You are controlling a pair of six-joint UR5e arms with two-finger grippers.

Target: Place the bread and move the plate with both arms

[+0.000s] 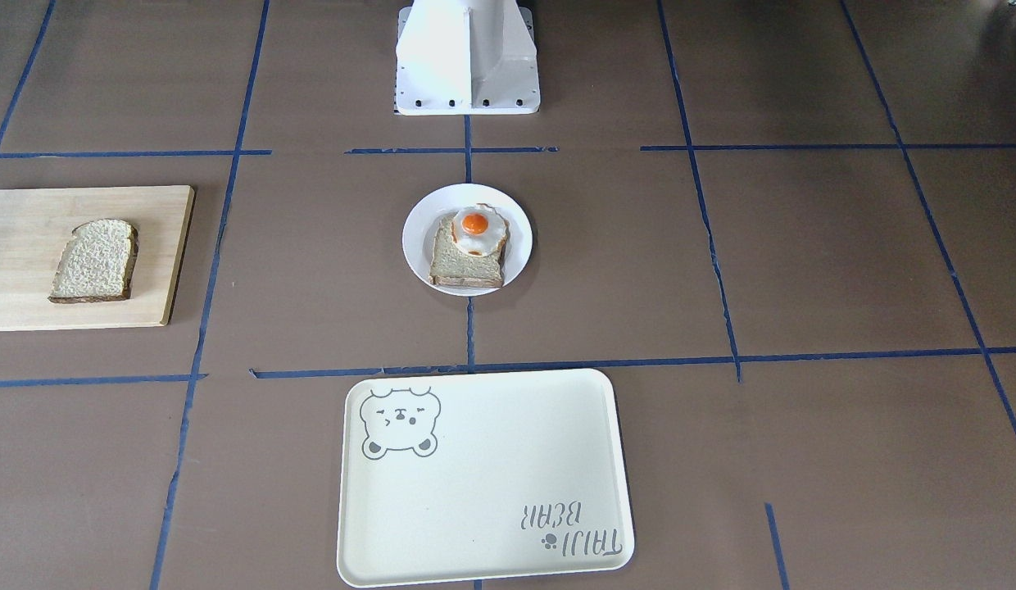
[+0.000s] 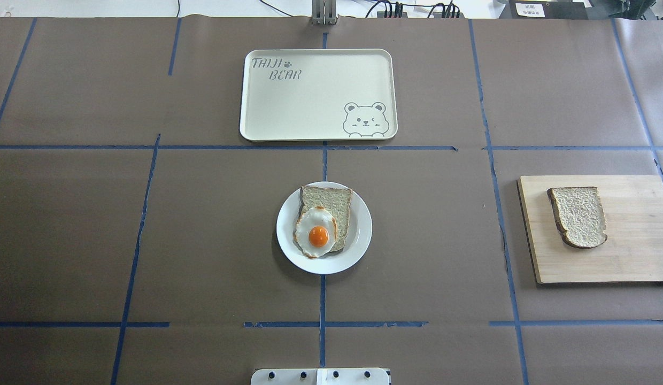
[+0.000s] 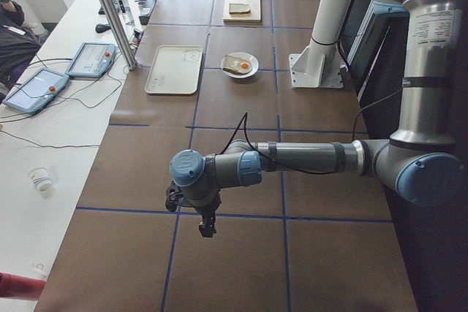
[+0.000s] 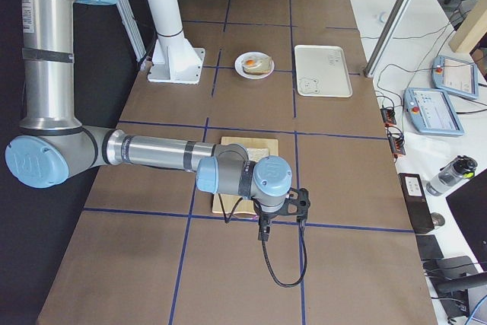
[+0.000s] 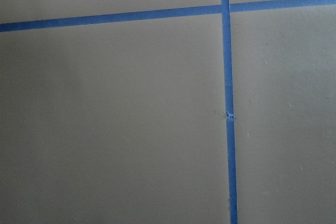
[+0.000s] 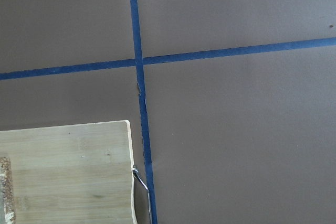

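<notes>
Rough, speckled bread (image 2: 578, 216) lies on a wooden board (image 2: 631, 254); round white plate (image 2: 362, 235) carries toast (image 2: 331, 199) and egg (image 2: 316, 233). Left gripper (image 3: 208, 229), right gripper (image 4: 263, 234): jaws open.

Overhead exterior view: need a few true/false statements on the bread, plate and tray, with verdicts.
1. The bread lies on the wooden cutting board. True.
2. The plate is empty. False: it holds a tan slice with a fried egg on top.
3. The tray has nothing on it. True.
4. The plate sits on the tray. False: it rests on the table, apart from the tray and nearer the robot.
</notes>
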